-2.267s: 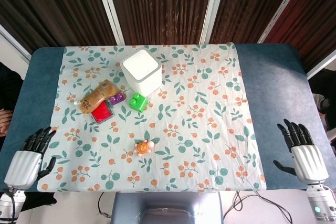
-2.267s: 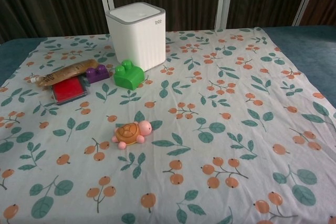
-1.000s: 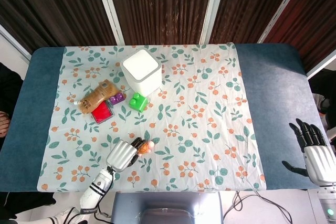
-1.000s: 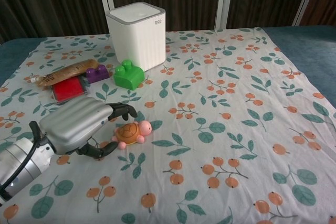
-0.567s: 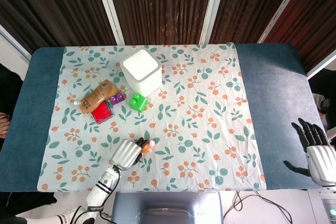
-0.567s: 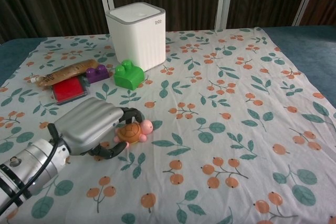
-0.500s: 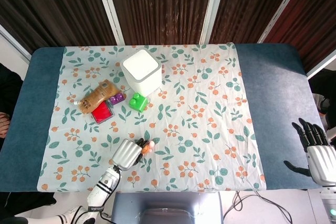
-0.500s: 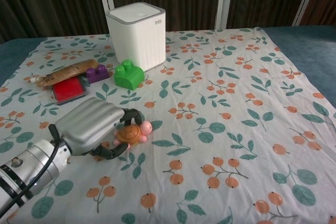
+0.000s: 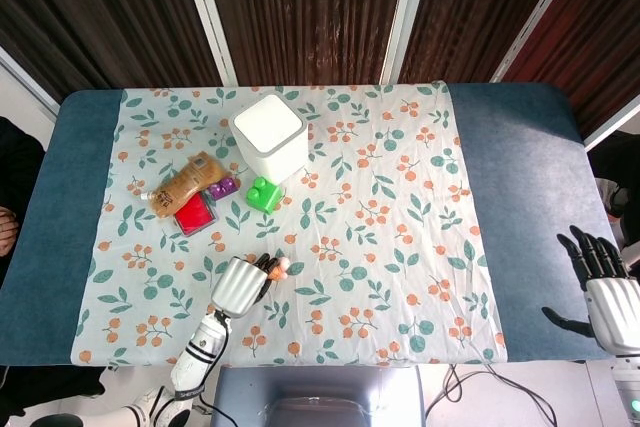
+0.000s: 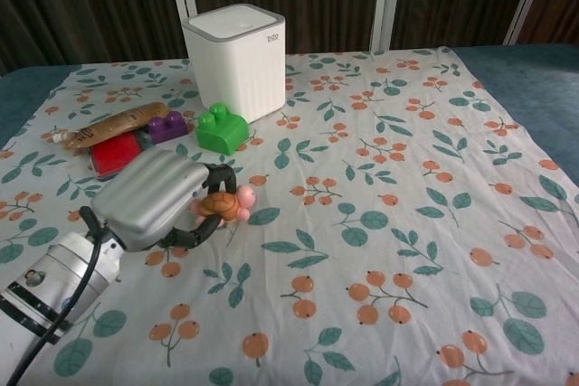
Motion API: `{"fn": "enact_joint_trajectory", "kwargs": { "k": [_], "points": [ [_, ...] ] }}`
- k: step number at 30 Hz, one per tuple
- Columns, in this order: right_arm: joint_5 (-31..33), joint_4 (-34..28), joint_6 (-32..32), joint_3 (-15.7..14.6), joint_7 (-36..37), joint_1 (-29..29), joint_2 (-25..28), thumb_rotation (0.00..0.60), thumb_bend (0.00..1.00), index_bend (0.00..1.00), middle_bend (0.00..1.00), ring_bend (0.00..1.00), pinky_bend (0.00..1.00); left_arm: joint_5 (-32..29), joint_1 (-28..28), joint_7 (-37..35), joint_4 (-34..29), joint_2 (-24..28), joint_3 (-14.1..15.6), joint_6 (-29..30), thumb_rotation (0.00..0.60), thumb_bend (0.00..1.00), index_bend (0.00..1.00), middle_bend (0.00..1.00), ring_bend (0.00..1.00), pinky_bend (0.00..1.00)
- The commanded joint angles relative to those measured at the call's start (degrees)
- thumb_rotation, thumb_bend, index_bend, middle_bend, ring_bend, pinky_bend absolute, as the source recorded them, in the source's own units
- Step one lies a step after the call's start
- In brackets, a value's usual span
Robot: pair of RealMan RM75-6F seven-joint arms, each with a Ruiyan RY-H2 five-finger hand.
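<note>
Turtle toy (image 10: 226, 204) in left hand (image 10: 154, 198)

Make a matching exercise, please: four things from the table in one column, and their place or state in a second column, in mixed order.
Things:
1. toy turtle
2. green block
3. white box
4. right robot hand

Places or states:
A. open, beside the table's right edge
B. held in the left robot hand
C. standing at the back of the floral cloth
D. lying just in front of the white box

Pairs: 1-B, 2-D, 3-C, 4-A
</note>
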Motion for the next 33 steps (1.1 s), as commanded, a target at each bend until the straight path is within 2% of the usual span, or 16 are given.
{"fn": "enact_joint_trajectory", "kwargs": {
  "k": [1,3,4,8,15,19,23,26,30,33],
  "points": [
    [0.0,-0.1,0.0,0.0,-0.1,0.0,0.0,0.600,0.18,0.00,0.00,0.00,0.00,0.8,-0.4,-1.7,1.5,-0.4,0.7,0.6,0.600,0.45,0.83,0.87,1.00,1.00],
    [0.0,-0.1,-0.1,0.0,-0.1,0.0,0.0,0.600,0.18,0.00,0.00,0.00,0.00,1.0,-0.6,-2.1,1.5,0.1,1.3,0.1,0.600,0.43,0.71,0.78,1.00,1.00],
    [-0.1,-0.1,-0.1,-0.1,-0.1,0.0,0.0,0.600,0.18,0.00,0.00,0.00,0.00,0.8,-0.7,-2.3,1.0,0.6,1.6,-0.6,0.600,0.42,0.58,0.70,1.00,1.00],
    [-0.1,-0.2,-0.1,-0.1,0.1,0.0,0.1,0.600,0.18,0.00,0.00,0.00,0.00,-0.2,-0.7,-1.6,-2.2,2.5,2.0,-2.6,0.600,0.39,0.31,0.47,1.00,1.00],
    [-0.6,-0.2,0.2,-0.2,0.3,-0.2,0.3,0.600,0.18,0.00,0.00,0.00,0.00,-1.6,-0.7,2.6,-6.9,5.0,2.8,-5.5,0.600,0.39,0.15,0.25,1.00,1.00],
    [-0.8,-0.2,0.0,-0.4,0.3,-0.2,0.4,0.600,0.18,0.00,0.00,0.00,0.00,-1.7,-0.6,3.3,-7.9,5.3,2.9,-5.5,0.600,0.38,0.13,0.21,1.00,1.00],
    [-0.9,-0.4,-0.1,-0.5,0.7,-0.2,0.7,0.600,0.18,0.00,0.00,0.00,0.00,-1.4,-0.4,3.5,-10.1,5.9,3.3,-5.0,0.600,0.38,0.15,0.24,1.00,1.00],
    [-1.1,-0.4,0.2,-0.6,1.0,-0.3,0.9,0.600,0.18,0.00,0.00,0.00,0.00,-1.8,-0.8,3.9,-9.4,5.4,3.0,-5.6,0.600,0.38,0.22,0.28,1.00,1.00],
    [-1.2,-0.4,0.4,-0.6,1.5,-0.4,1.1,0.600,0.18,0.00,0.00,0.00,0.00,-1.4,-1.1,2.3,-6.5,3.9,2.8,-4.8,0.600,0.38,0.36,0.40,1.00,1.00],
    [-1.0,-0.4,0.3,-0.6,1.7,-0.4,1.3,0.600,0.18,0.00,0.00,0.00,0.00,-1.5,-1.3,1.2,-3.9,2.8,2.5,-4.6,0.600,0.38,0.39,0.44,1.00,1.00]
  ]
}}
